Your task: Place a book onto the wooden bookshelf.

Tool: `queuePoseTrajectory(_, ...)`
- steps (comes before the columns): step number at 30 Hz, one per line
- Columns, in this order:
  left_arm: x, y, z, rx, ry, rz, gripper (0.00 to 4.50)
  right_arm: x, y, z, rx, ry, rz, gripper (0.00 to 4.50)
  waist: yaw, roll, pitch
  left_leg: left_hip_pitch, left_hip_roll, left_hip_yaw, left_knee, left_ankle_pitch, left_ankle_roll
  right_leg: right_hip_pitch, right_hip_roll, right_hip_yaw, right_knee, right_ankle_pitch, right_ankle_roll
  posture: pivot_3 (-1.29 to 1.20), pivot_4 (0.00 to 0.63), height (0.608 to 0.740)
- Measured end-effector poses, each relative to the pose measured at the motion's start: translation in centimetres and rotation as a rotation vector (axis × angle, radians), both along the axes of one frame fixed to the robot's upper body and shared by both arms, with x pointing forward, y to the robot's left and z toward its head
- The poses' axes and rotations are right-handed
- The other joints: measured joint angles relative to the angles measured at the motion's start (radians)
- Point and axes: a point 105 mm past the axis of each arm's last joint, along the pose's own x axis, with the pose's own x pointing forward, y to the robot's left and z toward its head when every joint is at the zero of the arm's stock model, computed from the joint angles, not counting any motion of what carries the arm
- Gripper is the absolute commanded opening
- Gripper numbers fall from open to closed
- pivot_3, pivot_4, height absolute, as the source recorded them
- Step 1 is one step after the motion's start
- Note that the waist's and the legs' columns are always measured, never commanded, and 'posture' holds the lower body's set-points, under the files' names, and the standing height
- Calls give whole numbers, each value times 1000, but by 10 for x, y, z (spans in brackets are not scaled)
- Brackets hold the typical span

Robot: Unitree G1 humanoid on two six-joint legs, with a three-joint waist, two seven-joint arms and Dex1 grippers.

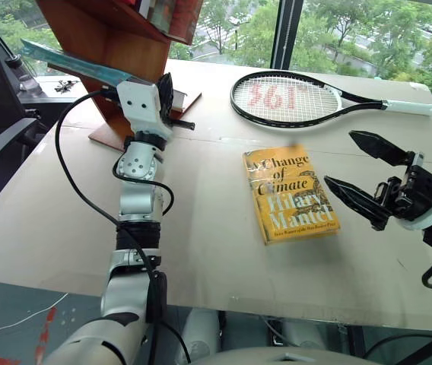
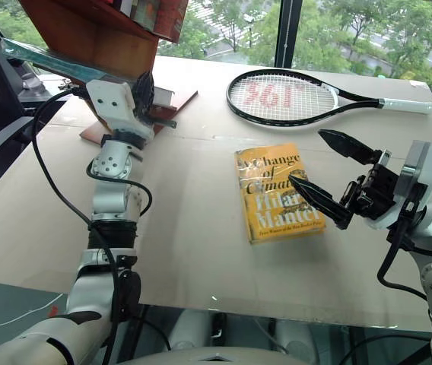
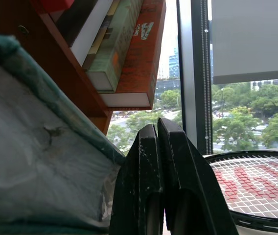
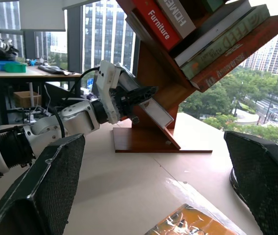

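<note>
Up against the wooden bookshelf (image 1: 102,34), the left gripper (image 1: 172,103) sits pinched together, the book (image 1: 75,65) apparently resting beside it on a slanted board; the right gripper (image 1: 364,171) hangs spread wide over the table (image 1: 201,258), idle.

Glossy plastic wraps the book (image 1: 75,63); the wooden bookshelf (image 4: 151,83) looks smooth, reddish-brown.

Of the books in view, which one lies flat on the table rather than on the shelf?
The yellow-orange "A Change of Climate" book, face up near the open right gripper. The others lean on the wooden bookshelf.
</note>
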Motion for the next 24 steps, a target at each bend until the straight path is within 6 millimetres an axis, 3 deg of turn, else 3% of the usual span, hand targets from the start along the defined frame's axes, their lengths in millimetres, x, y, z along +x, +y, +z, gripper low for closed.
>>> queuePoseTrajectory(5,-23,-30,-39,54,163,-315,90,2,-4,-8,-22,12,-45,4500,6,0,0,-1,2,1,0,0,0,0,-1,0,-1,0,0,0,150,739)
queuePoseTrajectory(6,-32,-35,-51,64,226,-393,316,4,-7,-14,-35,34,-68,4500,7,0,0,-1,2,1,0,0,0,0,-1,0,-1,0,0,0,150,739)
queuePoseTrajectory(8,-45,-40,-66,68,312,-492,891,7,-15,-26,-67,75,-114,4500,7,0,0,-1,3,1,0,0,0,0,-1,0,-1,0,0,0,150,739)
queuePoseTrajectory(11,-71,-36,-80,110,432,-608,2255,3,-40,-54,-156,175,-208,4500,7,1,0,0,3,1,-1,0,0,0,-1,0,-1,0,0,0,150,739)
queuePoseTrajectory(12,-82,-32,-84,140,482,-634,2535,-1,-52,-65,-199,214,-239,4500,7,1,0,0,3,1,-1,0,0,0,-1,0,-1,-1,0,0,150,739)
queuePoseTrajectory(16,-120,-3,-99,168,653,-663,4491,-21,-102,-94,-334,343,-351,4500,5,3,0,7,4,3,-7,-1,0,3,-2,2,-4,-3,-4,0,150,739)
queuePoseTrajectory(22,-152,34,-125,224,837,-571,4491,-45,-137,-110,-409,435,-423,4500,7,7,-2,8,5,4,-9,-1,0,3,-5,3,-6,-4,-7,0,150,739)
queuePoseTrajectory(24,-156,41,-126,226,851,-552,4491,-48,-142,-114,-428,447,-436,4500,9,8,-3,8,5,4,-9,-2,-2,2,-8,2,-7,-4,-7,0,150,739)
